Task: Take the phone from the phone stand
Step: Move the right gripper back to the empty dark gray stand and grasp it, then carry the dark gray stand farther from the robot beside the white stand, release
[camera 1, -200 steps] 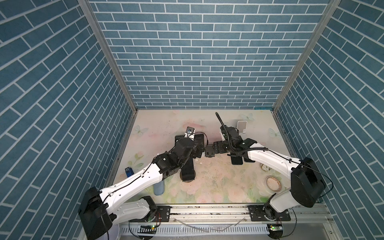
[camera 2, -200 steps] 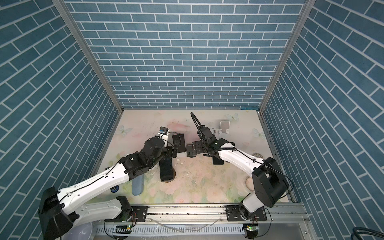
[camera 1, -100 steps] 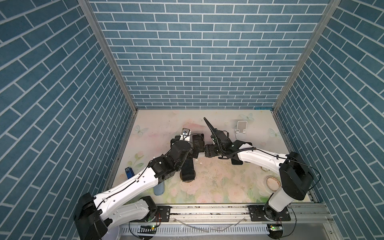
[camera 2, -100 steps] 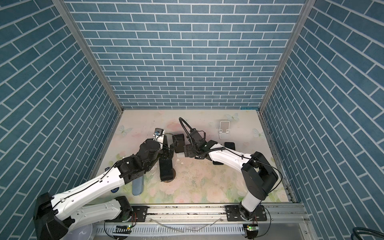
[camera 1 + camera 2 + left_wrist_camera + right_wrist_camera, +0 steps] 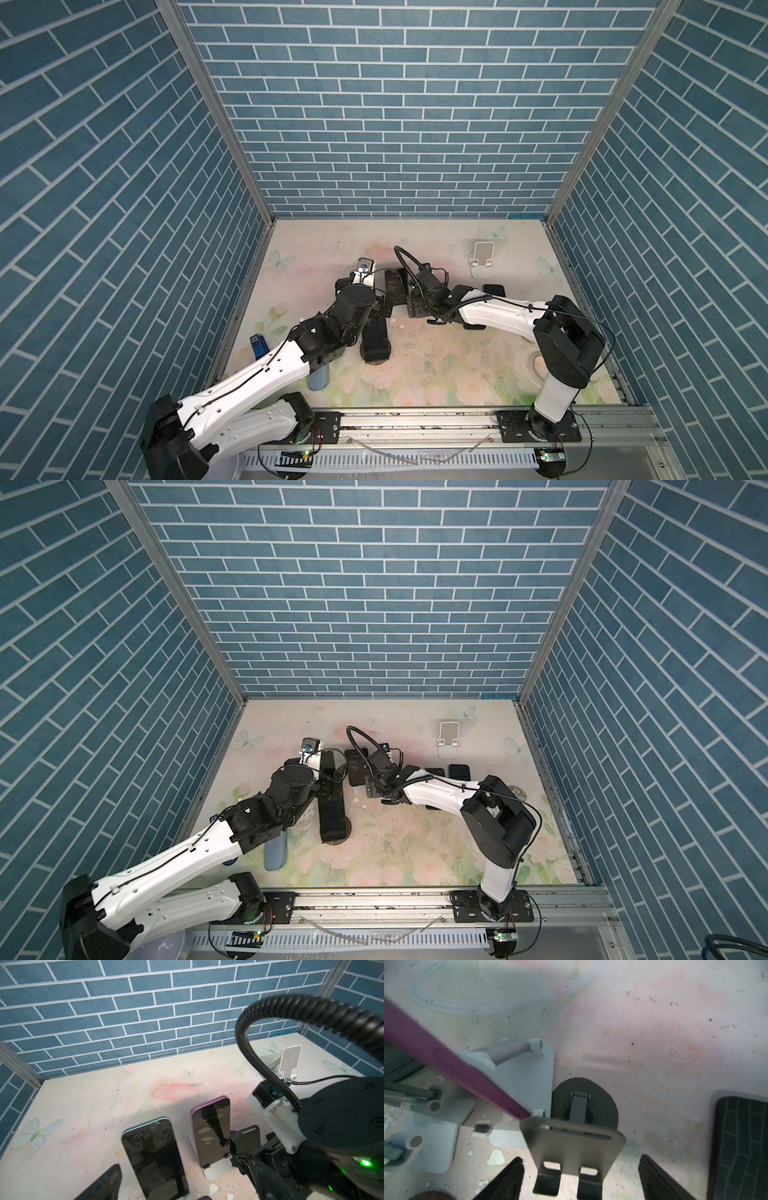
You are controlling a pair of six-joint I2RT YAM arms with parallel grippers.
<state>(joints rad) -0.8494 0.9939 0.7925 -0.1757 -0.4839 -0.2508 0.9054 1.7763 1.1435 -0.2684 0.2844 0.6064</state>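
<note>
While the purple phone (image 5: 211,1132) leans glossy on its white L-shaped phone stand (image 5: 216,1167), the right gripper (image 5: 579,1178) straddles an empty dark-grey metal stand (image 5: 572,1147), matte black fingers (image 5: 504,1182) apart, clamped on nothing. Left gripper (image 5: 149,1192) is spread wide above a pale-blue-edged phone (image 5: 153,1157), not touching it. Floral tabletop (image 5: 83,1105) is scuffed.

both top views look down from high in front; wrist views sit close, sharing the purple phone (image 5: 211,1132)
</note>
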